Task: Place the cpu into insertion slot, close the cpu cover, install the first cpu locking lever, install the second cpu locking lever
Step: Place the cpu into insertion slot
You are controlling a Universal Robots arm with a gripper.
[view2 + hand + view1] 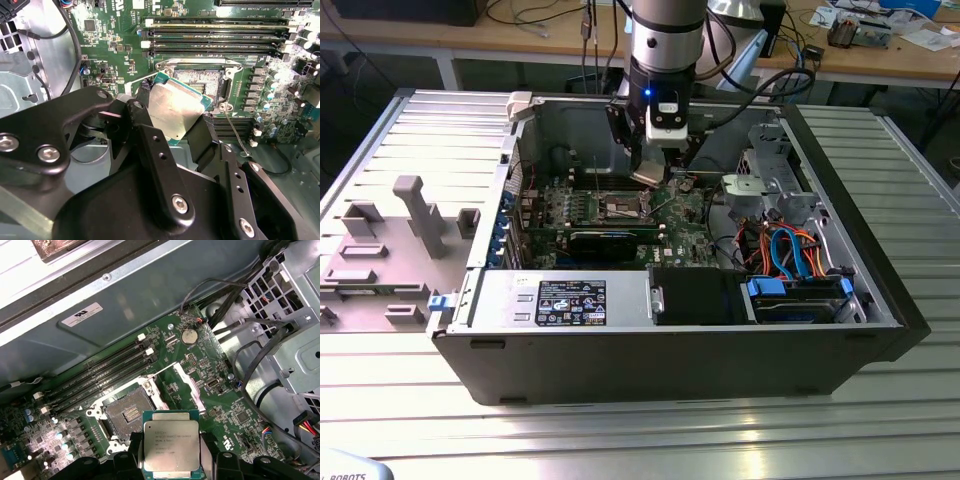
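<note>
My gripper (650, 172) hangs inside the open computer case, shut on the cpu (649, 174). The cpu is a flat square chip with a silvery top, seen in both wrist views (175, 110) (171, 447), pinched at two opposite edges by black fingers (145, 97). It is tilted and held a little above the green board, just short of the insertion slot (129, 415) (197, 80) (623, 207), whose dark centre lies bare. The cpu cover (189, 386) stands swung up beside the slot. A thin wire lever (235, 132) sticks out by the socket's corner.
Long black memory slots (215, 35) run just past the socket. A black card (605, 240) and the labelled power supply (570, 300) lie nearer the case front. A drive cage (775, 185) and blue and orange cables (790, 250) crowd the exterior view's right. A grey fixture (390, 250) sits outside, left.
</note>
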